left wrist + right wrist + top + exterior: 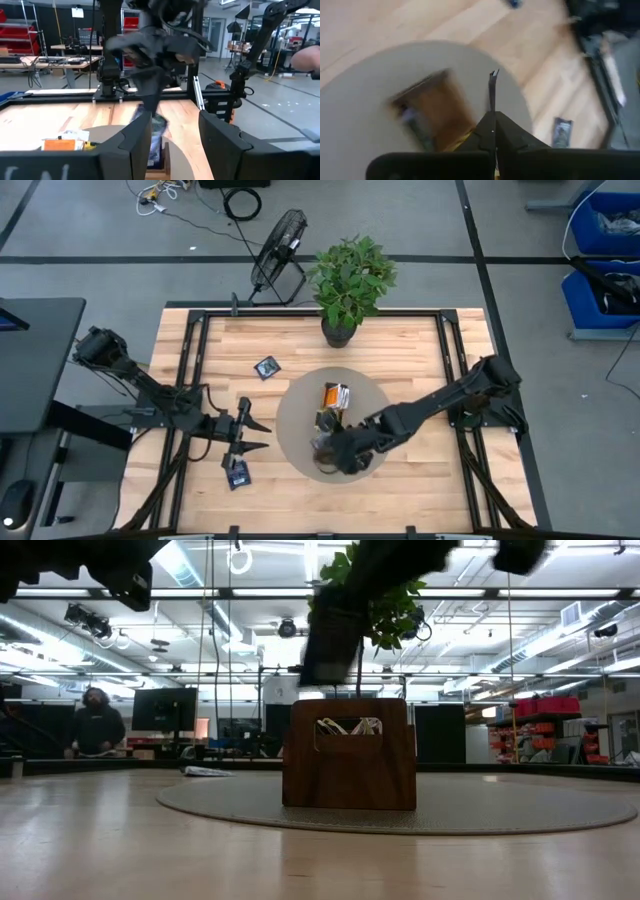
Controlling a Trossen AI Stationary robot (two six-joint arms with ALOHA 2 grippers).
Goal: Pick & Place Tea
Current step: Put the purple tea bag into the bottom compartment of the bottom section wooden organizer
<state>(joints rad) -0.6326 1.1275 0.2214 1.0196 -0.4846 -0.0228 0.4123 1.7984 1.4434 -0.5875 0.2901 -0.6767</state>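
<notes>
A brown wooden tray (333, 418) stands on a round grey mat (295, 405) and holds orange and yellow tea sachets (335, 395). My right gripper (335, 452) is over the tray's near end, shut on a dark navy sachet (493, 95). One dark sachet (237, 473) lies flat on the table near the front left. Another dark sachet (267, 367) lies farther back. My left gripper (265, 436) is open and empty just left of the mat, pointing at the tray. The tray's end wall also shows in the low view (350, 755). My right gripper pinches the dark sachet by its two flat faces (492, 111) between its two fingers (512, 136). The fingers come from above, pointing down. The sachet sticks out past the fingertips, edge-on to the wrist camera, and hangs over the tray's near end (157, 137).
A potted plant (350, 280) stands at the table's far edge behind the mat. A fan (278, 250) stands on the floor beyond the table. A person (97, 725) is in the room behind. Bare wood lies to the mat's left, right and near sides.
</notes>
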